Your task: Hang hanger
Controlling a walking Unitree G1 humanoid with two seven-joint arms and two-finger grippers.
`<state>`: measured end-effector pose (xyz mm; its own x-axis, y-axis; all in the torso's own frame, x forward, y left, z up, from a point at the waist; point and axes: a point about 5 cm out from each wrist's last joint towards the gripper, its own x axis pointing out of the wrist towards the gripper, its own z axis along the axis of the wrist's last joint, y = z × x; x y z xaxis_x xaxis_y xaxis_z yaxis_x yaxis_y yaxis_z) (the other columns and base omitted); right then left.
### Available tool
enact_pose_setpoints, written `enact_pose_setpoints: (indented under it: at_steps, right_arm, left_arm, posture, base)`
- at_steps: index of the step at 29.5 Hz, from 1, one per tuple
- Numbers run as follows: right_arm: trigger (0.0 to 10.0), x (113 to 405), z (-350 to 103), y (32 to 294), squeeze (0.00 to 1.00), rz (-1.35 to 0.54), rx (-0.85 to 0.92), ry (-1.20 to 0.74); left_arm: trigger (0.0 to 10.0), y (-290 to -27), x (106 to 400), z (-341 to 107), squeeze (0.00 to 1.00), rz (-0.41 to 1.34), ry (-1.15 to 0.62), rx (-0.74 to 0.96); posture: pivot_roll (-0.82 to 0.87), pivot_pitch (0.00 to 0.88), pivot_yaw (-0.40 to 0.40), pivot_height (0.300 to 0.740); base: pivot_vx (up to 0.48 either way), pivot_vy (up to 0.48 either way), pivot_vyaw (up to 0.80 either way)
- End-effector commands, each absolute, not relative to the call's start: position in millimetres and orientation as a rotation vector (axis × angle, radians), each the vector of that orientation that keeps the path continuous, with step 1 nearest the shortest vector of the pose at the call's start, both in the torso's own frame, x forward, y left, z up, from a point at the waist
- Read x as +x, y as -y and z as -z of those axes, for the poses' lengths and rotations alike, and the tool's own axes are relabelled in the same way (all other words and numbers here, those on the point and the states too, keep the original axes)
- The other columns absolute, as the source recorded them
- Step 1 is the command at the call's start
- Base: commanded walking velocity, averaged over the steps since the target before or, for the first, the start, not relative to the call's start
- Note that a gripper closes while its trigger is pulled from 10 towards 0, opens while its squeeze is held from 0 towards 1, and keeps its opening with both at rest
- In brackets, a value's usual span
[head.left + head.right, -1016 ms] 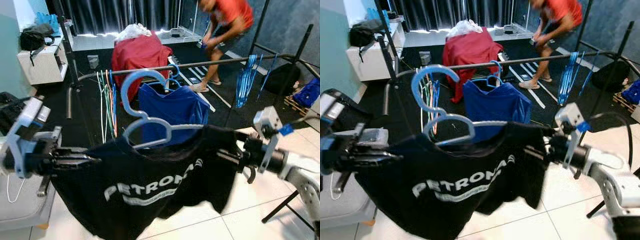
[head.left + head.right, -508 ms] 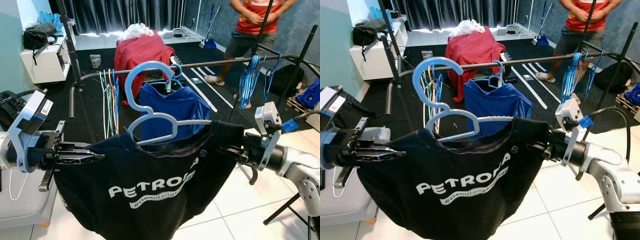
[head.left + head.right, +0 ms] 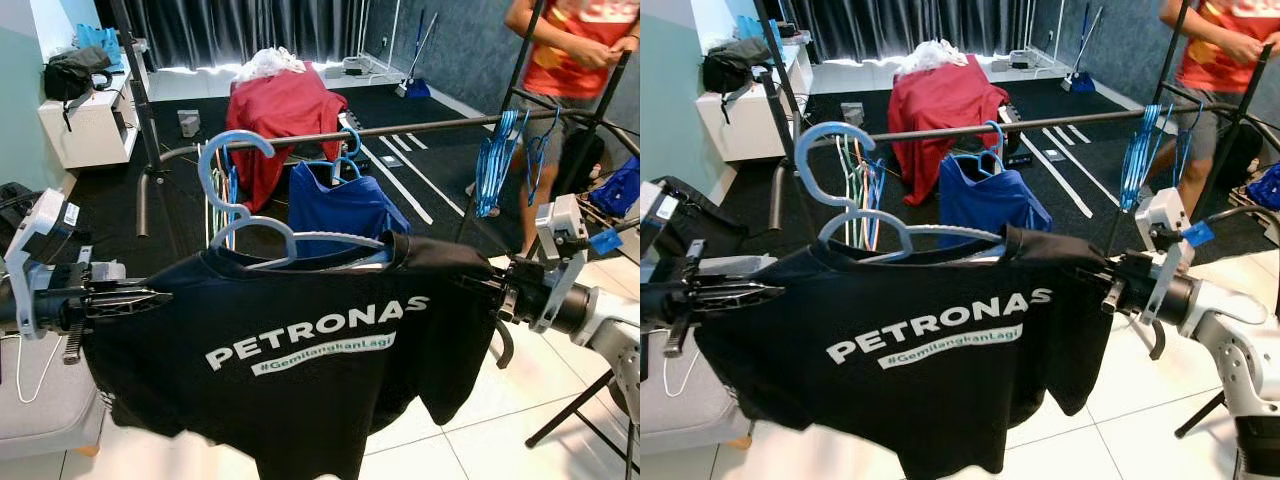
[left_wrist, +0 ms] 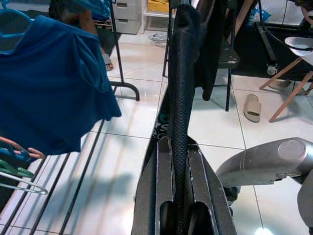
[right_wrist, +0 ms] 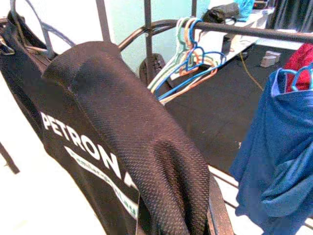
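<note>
Black T-shirt (image 3: 300,370): spread flat between both grippers, in front of the rail; front faces the camera.
Print: white capitals "PETRONAS"; below it a white band reading "#GemilanganLagi", as far as legible.
Light-blue hanger (image 3: 240,205): inside the T-shirt's neck; hook upright, near the rail but not on it.
Left gripper (image 3: 150,297): fingers (image 4: 164,186) narrow, pinched on the T-shirt's shoulder edge.
Right gripper (image 3: 497,287): fingers nipped on the other shoulder; fabric drapes over them in the right wrist view.
Clothes rail (image 3: 420,127): dark metal bar running across behind the T-shirt.
Blue garment (image 3: 345,205): hung on the rail, just behind the T-shirt.
Coloured hangers (image 3: 855,180): bunch on the rail's left part.
Blue hangers (image 3: 500,150): bunch on the rail's right part.
Red cloth (image 3: 285,110): heaped behind the rail.
Person (image 3: 575,60): red top, standing far right beyond the rail.
</note>
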<state>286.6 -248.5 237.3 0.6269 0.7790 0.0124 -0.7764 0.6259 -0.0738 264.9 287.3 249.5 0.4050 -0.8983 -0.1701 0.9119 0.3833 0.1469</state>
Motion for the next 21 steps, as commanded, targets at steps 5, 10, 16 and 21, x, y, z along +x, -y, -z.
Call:
enact_pose_setpoints:
  at_steps: [5,10,16,21]
  right_arm:
    - [0.0,293,-249,272,0.0,-0.735,-0.081,0.098]
    - [0.0,295,-238,263,0.0,-0.72,-0.11,0.054]
    - [0.0,303,-189,226,0.0,-0.619,-0.067,-0.149]
    - [0.0,307,-185,214,0.0,-0.609,-0.049,-0.146]
  left_arm:
    - [10.0,-315,263,-265,0.0,1.014,-0.019,0.274]
    - [10.0,-309,271,-275,0.0,0.942,0.093,0.298]
    - [10.0,-292,275,-309,0.0,0.883,0.389,0.144]
    - [10.0,-291,269,-314,0.0,0.936,0.431,0.096]
  posture:
    - [-0.04,0.0,-0.012,0.74]
    - [-0.04,0.0,-0.016,0.74]
    - [-0.05,0.0,-0.021,0.74]
    - [-0.05,0.0,-0.019,0.74]
  base:
    - [0.0,0.0,0.0]
    - [0.0,0.0,0.0]
    - [0.0,0.0,0.0]
    - [0.0,0.0,0.0]
